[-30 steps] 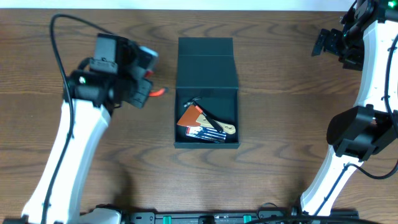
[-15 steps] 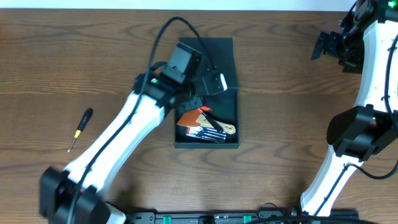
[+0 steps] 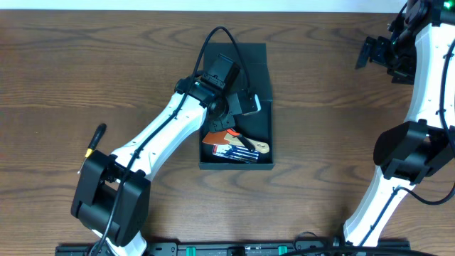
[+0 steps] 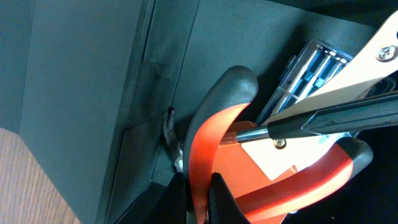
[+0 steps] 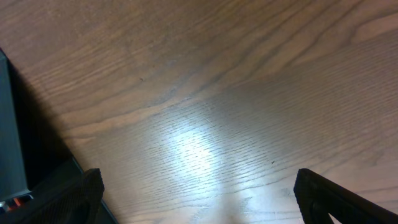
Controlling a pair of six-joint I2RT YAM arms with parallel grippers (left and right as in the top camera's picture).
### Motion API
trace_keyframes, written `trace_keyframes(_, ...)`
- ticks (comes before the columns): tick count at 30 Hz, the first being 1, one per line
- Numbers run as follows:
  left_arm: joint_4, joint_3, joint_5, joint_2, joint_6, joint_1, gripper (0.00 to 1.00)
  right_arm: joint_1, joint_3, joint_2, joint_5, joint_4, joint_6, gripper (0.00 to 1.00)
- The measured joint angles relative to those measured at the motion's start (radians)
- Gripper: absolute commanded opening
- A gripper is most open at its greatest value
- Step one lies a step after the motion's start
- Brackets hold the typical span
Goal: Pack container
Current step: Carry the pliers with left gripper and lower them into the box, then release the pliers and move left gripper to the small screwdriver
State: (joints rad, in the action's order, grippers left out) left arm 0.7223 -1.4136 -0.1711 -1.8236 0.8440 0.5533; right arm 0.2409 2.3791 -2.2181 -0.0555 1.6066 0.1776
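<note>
Reaching down into the container [image 3: 264, 67], the left hand [image 4: 199, 200] has its fingers pinched tight on one grip of the orange-handled pliers [image 4: 208, 140], high in the box's opening near its left wall. The container sits mid-worktop [image 3: 341, 135], flap lid [image 3: 234, 53] thrown open toward the far edge (a clear drill-bit case [image 4: 309, 65] lies inside too). Over at the far right corner, the right hand [image 5: 198, 198] hangs above the wood, fingers spread wide, gripping nothing. A screwdriver [image 3: 93, 140] lies well off left.
</note>
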Motion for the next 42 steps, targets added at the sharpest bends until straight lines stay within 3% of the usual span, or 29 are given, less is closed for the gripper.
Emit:
trace_keyframes(1, -0.001, 0.000, -0.002, 0.000, 0.005, 0.000, 0.31, 0.000, 0.000, 0.000, 0.000, 0.000, -0.001, 0.99)
trace_keyframes(2, -0.001, 0.000, -0.005, 0.000, 0.006, 0.000, 0.41, 0.000, 0.000, 0.000, 0.000, 0.000, -0.003, 0.99)
trace_keyframes(4, -0.003, 0.000, -0.007, 0.000, 0.008, 0.000, 0.47, 0.000, 0.000, 0.000, 0.000, 0.000, -0.003, 0.99)
trace_keyframes(5, -0.002, 0.000, -0.009, 0.000, 0.006, 0.000, 0.59, 0.000, 0.000, 0.000, 0.000, 0.000, -0.004, 0.99)
trace_keyframes(7, -0.001, 0.000, -0.009, 0.000, 0.011, -0.001, 0.97, 0.000, 0.000, 0.000, 0.000, 0.000, -0.006, 0.99)
trace_keyframes(15, 0.020, 0.000, 0.045, 0.003, -0.079, -0.006, 0.98, 0.000, 0.000, 0.000, 0.000, 0.001, -0.010, 0.99)
trace_keyframes(22, 0.191, -0.001, 0.153, 0.159, -0.243, -0.082, 0.98, 0.000, 0.000, 0.000, 0.000, 0.000, -0.013, 0.99)
trace_keyframes(26, 0.309, -0.006, 0.201, 0.355, -0.381, -0.217, 0.98, 0.000, 0.000, 0.000, 0.000, 0.001, -0.014, 0.99)
trace_keyframes(31, 0.412, -0.015, 0.231, 0.529, -0.537, -0.510, 0.98, 0.000, 0.000, 0.000, 0.000, 0.001, -0.014, 0.99)
trace_keyframes(36, 0.460, -0.016, 0.227, 0.554, -0.662, -0.774, 0.98, 0.000, 0.000, 0.000, 0.000, 0.000, -0.018, 0.99)
trace_keyframes(42, 0.459, 0.002, 0.216, 0.528, -0.847, -0.914, 0.98, 0.000, 0.000, 0.000, 0.000, 0.000, -0.025, 0.99)
